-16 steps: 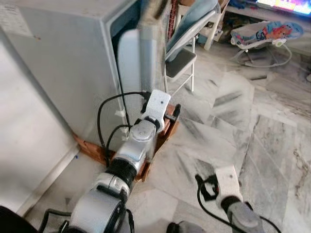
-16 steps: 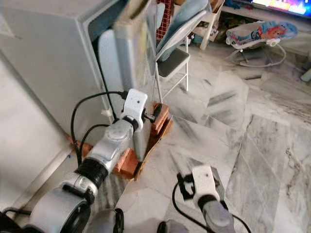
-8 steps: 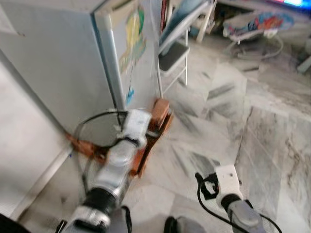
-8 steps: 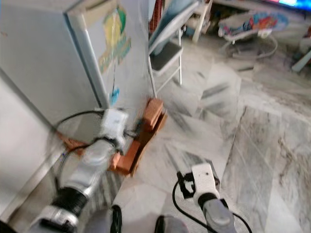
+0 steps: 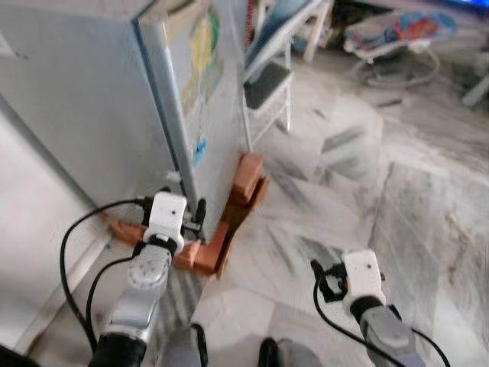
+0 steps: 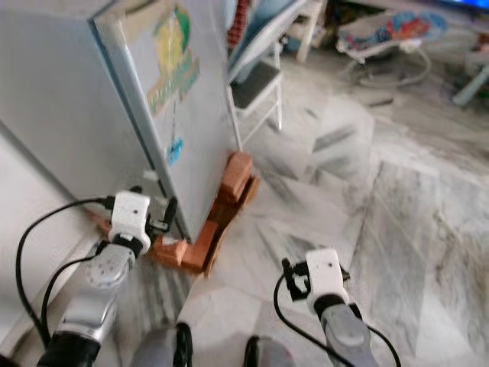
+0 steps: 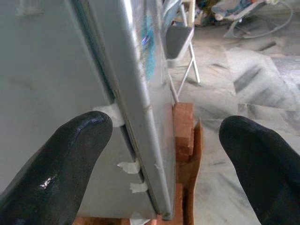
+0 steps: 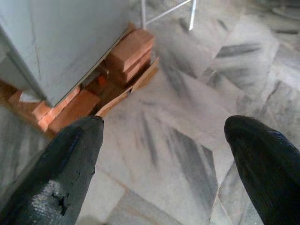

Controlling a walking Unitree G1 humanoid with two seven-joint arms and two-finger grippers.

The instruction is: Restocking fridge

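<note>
The grey fridge [image 5: 92, 99] stands on my left, raised on orange bricks [image 5: 246, 177]. Its door [image 5: 218, 92], with colourful stickers on the front, lies shut against the body. My left gripper [image 5: 197, 216] is low at the door's bottom corner, open, and in the left wrist view its fingers [image 7: 61, 154] stand either side of the door's edge [image 7: 140, 103] without touching it. My right gripper [image 5: 325, 279] hangs open over the marble floor with nothing between its fingers [image 8: 65, 159].
A folding chair [image 5: 269, 84] stands just past the fridge door. A baby bouncer [image 5: 390, 38] lies at the far right. A strip of cardboard [image 8: 126, 89] juts from under the bricks. Open marble floor [image 5: 367, 183] stretches to the right.
A second ago the fridge door stood ajar with my left gripper at its edge; it is shut now. My left arm has drawn back and down to the left. The camera shifted.
</note>
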